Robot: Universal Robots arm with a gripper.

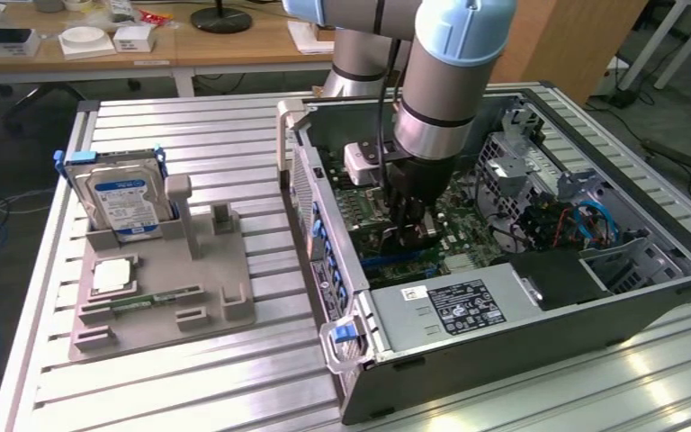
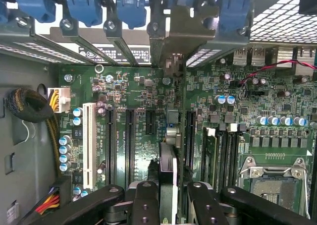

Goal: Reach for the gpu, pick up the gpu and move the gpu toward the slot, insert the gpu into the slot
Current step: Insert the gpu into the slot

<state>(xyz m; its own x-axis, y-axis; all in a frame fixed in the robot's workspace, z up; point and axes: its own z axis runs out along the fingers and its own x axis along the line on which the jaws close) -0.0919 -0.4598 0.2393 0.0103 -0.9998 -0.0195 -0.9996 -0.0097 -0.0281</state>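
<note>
GPU [image 2: 168, 178] down in the case, edge-on over the slot [image 2: 168, 136].
Held upright between the tool's [image 2: 168, 205] clamped fingers [image 2: 144, 202], card edge lined along the motherboard [image 2: 133, 93] connectors, bracket end toward the rear grille — gripped vertical to seat straight inside the open computer case [image 1: 633, 292] on the tabletop [image 1: 190, 121].

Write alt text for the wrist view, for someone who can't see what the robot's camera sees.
Seen from the robot's wrist, the gripper holds the gpu edge-on over a green motherboard inside an open computer case. Black expansion slots and a white slot run across the board, with blue clips along the case edge beyond.
</note>
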